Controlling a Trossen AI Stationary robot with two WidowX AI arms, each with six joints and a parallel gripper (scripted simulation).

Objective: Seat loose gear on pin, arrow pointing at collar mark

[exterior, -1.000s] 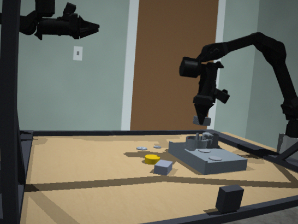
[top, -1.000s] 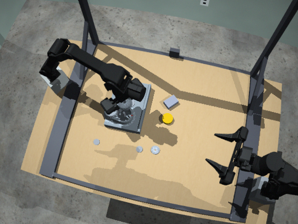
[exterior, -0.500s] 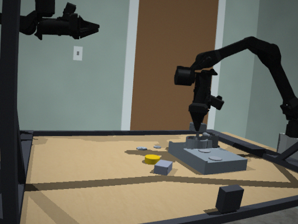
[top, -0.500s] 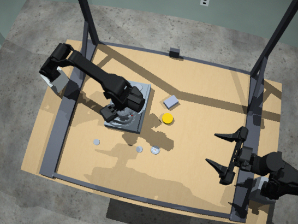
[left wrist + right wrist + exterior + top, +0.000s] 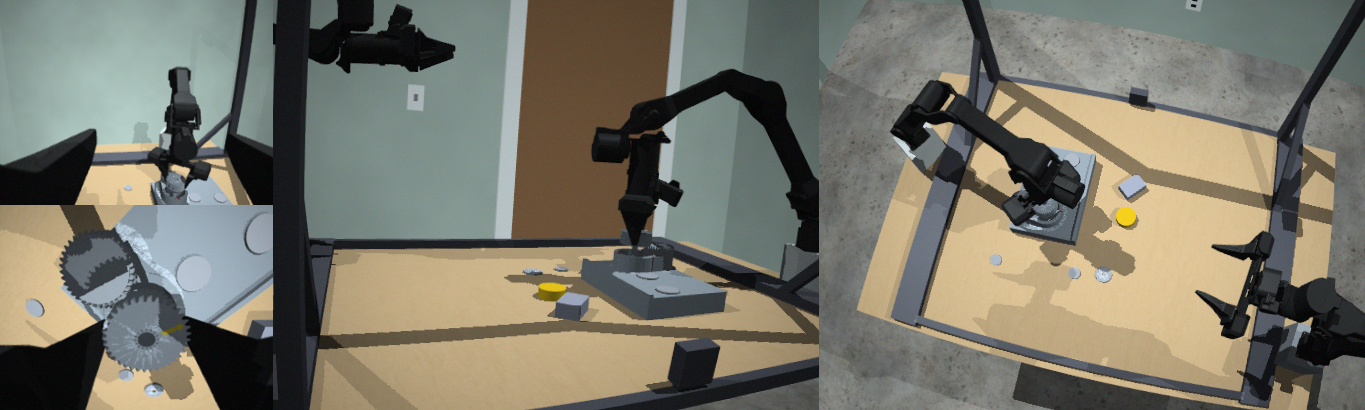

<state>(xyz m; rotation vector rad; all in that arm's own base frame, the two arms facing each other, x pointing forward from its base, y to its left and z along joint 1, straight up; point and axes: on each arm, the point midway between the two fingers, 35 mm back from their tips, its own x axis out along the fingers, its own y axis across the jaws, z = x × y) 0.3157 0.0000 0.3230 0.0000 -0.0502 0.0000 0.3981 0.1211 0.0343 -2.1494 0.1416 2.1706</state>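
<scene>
The right black two-fingered hand [image 5: 635, 246] [image 5: 147, 338] is gripping the grey toothed gear with the yellow arrow [image 5: 133, 353] just above the round grey collar [image 5: 624, 262] on the grey rectangular base [image 5: 1069, 235] [image 5: 688, 305]; the left black two-fingered hand [image 5: 1205, 269] [image 5: 161, 137] is hanging open, well apart, over the wooden tabletop [image 5: 1179, 310] [image 5: 448, 300].

Right pincer [image 5: 1045, 204] [image 5: 635, 244] [image 5: 176, 180] [image 5: 147, 320] lower, gear [image 5: 1046, 210] [image 5: 644, 237] [image 5: 175, 185] [image 5: 130, 317] down close to collar [image 5: 625, 262] [image 5: 176, 199].
</scene>
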